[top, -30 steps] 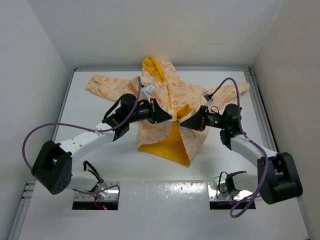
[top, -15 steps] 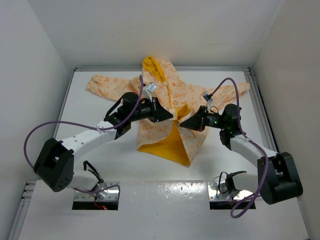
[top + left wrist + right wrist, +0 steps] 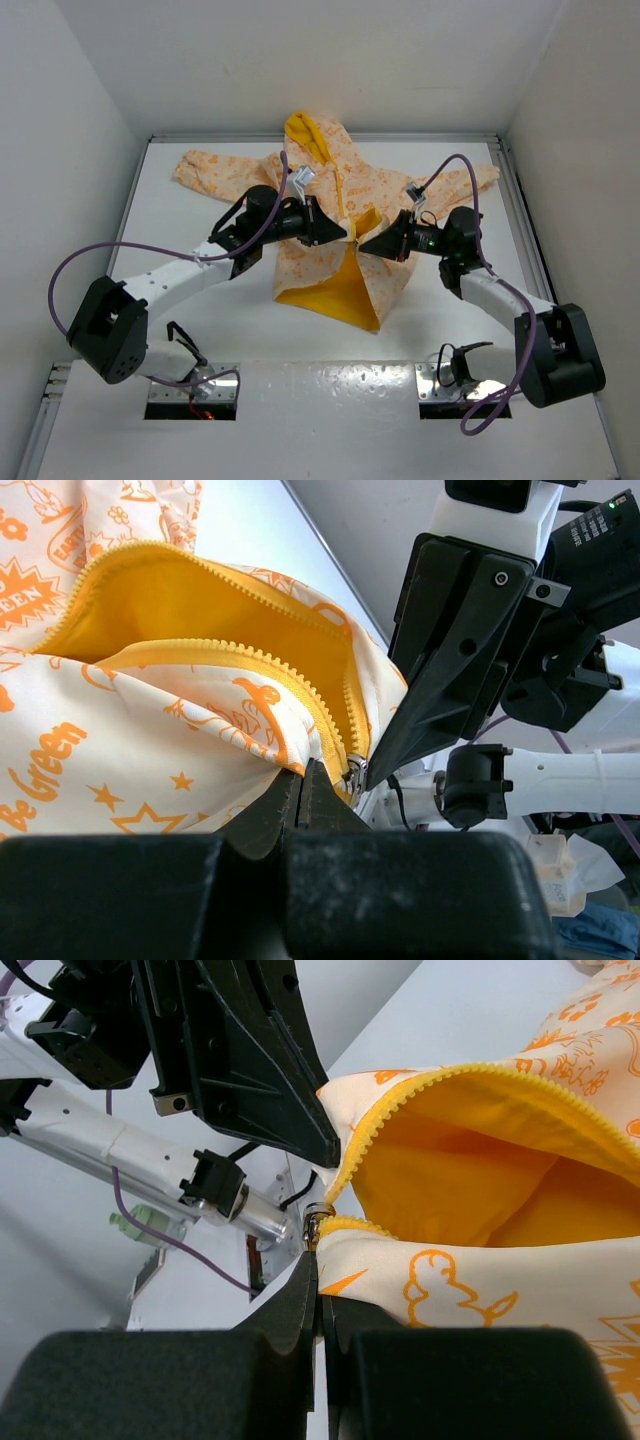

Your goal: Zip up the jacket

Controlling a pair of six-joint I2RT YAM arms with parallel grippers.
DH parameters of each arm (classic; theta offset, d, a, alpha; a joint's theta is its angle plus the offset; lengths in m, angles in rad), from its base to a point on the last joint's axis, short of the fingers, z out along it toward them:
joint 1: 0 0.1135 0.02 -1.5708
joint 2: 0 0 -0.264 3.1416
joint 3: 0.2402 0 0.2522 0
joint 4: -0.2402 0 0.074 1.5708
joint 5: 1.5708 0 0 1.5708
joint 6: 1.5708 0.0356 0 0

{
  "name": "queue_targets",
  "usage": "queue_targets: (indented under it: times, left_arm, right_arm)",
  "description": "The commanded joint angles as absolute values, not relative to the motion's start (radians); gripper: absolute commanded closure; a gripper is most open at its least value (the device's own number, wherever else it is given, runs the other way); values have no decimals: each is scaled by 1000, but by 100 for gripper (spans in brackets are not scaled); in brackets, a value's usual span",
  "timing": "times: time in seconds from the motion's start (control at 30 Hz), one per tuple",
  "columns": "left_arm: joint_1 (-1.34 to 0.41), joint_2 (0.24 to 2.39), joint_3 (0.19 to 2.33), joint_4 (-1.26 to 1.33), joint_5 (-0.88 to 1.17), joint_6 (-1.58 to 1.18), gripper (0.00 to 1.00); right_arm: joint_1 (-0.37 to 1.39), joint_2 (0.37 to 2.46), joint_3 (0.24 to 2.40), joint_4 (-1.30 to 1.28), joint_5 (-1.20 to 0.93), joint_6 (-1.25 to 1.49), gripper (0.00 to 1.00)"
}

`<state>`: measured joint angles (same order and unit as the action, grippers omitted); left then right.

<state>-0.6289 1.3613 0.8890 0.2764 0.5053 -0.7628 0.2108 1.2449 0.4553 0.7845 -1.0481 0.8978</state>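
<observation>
The jacket (image 3: 372,186) lies on the white table with its hood at the far side. Its lower front gapes open, showing yellow lining (image 3: 335,285). Both grippers meet at the zipper bottom. My left gripper (image 3: 344,236) is shut, pinching the cream patterned edge (image 3: 150,740) beside the yellow zipper teeth (image 3: 250,660), at its tip (image 3: 302,776). The metal slider (image 3: 356,772) sits just right of it. My right gripper (image 3: 365,245) is shut too (image 3: 318,1266), gripping the jacket's zipper end directly under the slider (image 3: 318,1216). Each wrist view shows the other gripper's black fingers (image 3: 440,690) (image 3: 265,1070) close by.
The white table (image 3: 190,300) is boxed in by white walls on three sides, with a metal rail (image 3: 516,205) along the right. Purple cables (image 3: 70,275) loop off both arms. The arm bases (image 3: 190,385) sit at the near edge.
The left arm has shifted slightly away from the near edge. Both grippers stay shut together at the zipper bottom, and the jacket has not visibly moved.
</observation>
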Motion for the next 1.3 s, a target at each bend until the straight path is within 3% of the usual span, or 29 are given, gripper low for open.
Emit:
queue_targets:
  times: [0.0, 0.87, 1.27]
  left_arm:
    - [-640, 1344, 893, 307, 515, -741, 100]
    - [-658, 1276, 830, 357, 604, -624, 100]
    - [-715, 1278, 871, 273, 520, -439, 100]
  right_arm:
    - [204, 1249, 500, 848, -1040, 894, 100]
    - [202, 1255, 497, 839, -1054, 882, 100]
    - [224, 1250, 506, 819, -1063, 881, 100]
